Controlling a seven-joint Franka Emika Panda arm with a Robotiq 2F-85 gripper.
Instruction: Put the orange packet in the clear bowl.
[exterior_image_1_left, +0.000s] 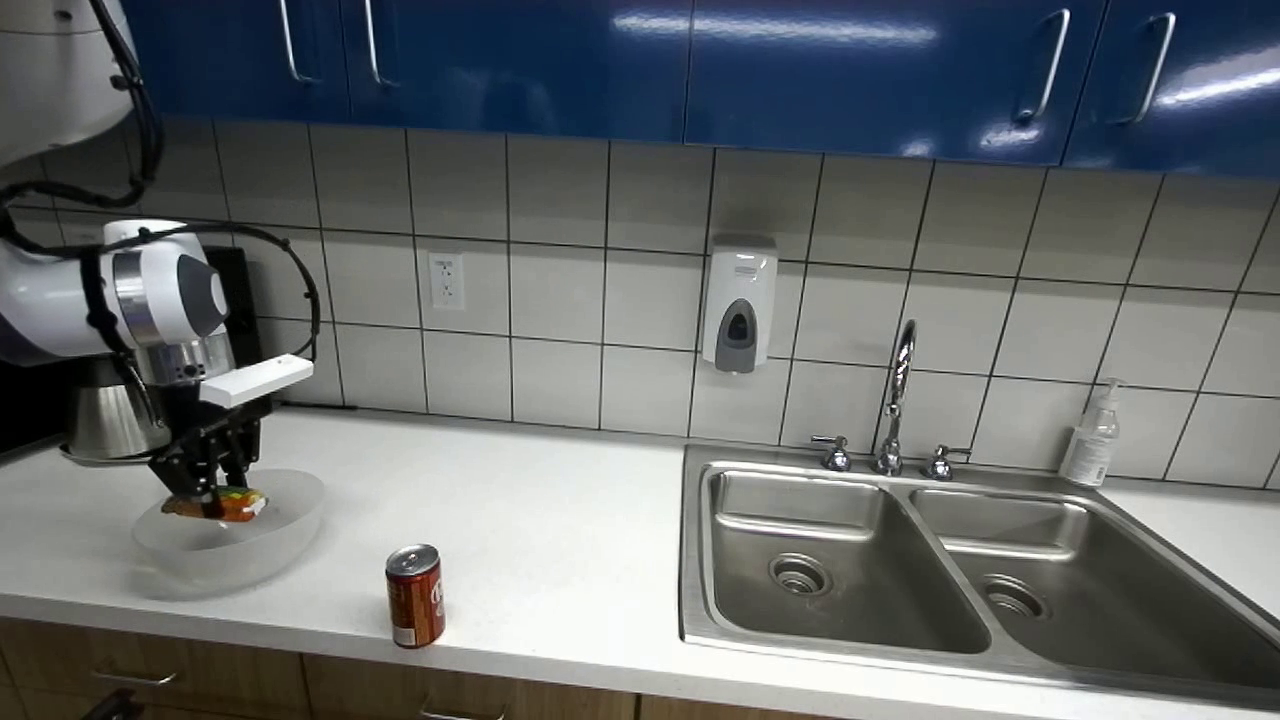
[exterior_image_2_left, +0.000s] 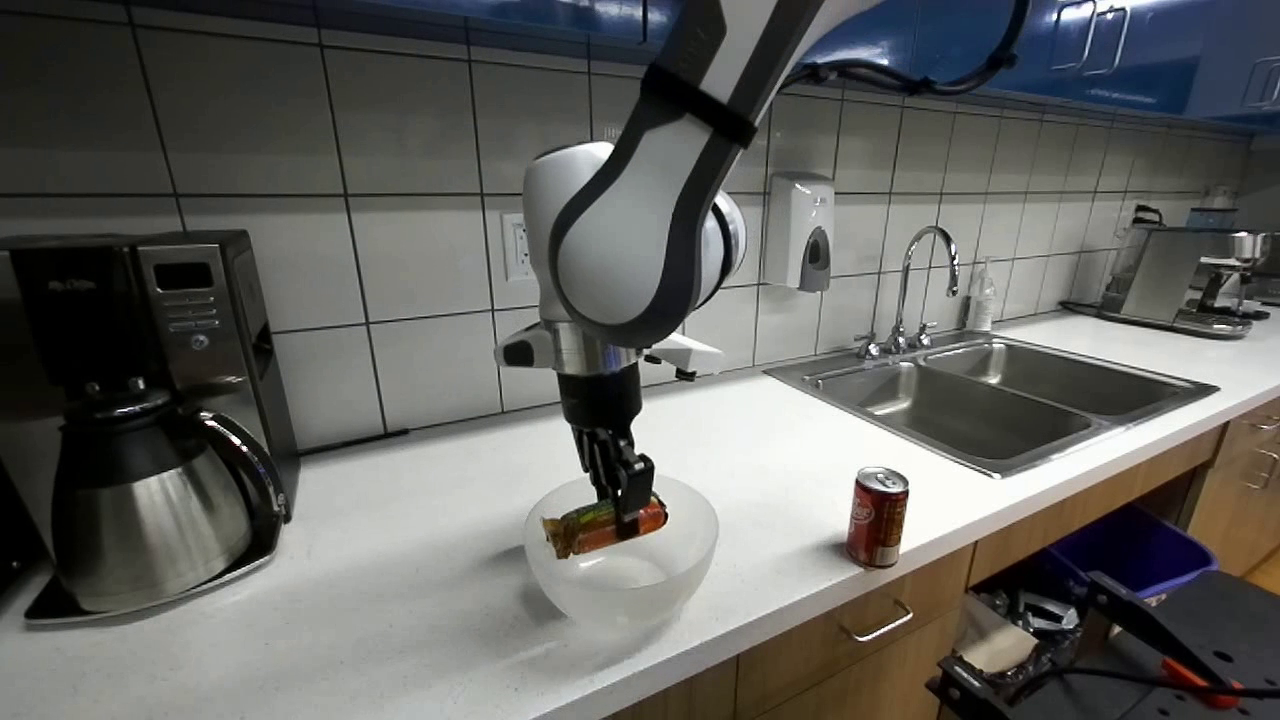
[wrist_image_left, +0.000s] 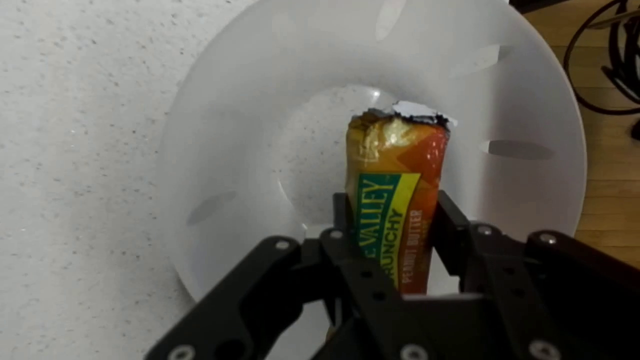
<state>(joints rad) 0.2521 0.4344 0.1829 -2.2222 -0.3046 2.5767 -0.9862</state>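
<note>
The orange packet (exterior_image_1_left: 245, 507) is flat and elongated with a green and yellow label, and it also shows in an exterior view (exterior_image_2_left: 588, 528). In the wrist view the packet (wrist_image_left: 385, 165) lies between the two fingers, with its lower part hidden behind the gripper. My gripper (wrist_image_left: 392, 215) is shut on it by its sides. The clear bowl (exterior_image_1_left: 225, 570) stands upright on the counter below; its frosted wall also shows in an exterior view (exterior_image_2_left: 625, 600) and around the packet in the wrist view (wrist_image_left: 225, 125). The packet is held within the bowl's opening near rim height, apart from the bowl's floor.
A red-orange drink can (exterior_image_1_left: 414, 597) stands upright near the counter's front edge. A coffee maker with a steel pot (exterior_image_2_left: 155, 510) stands at the back beside the bowl. A double sink (exterior_image_1_left: 840, 560) is set into the white counter (exterior_image_1_left: 540, 520). A tiled wall runs behind.
</note>
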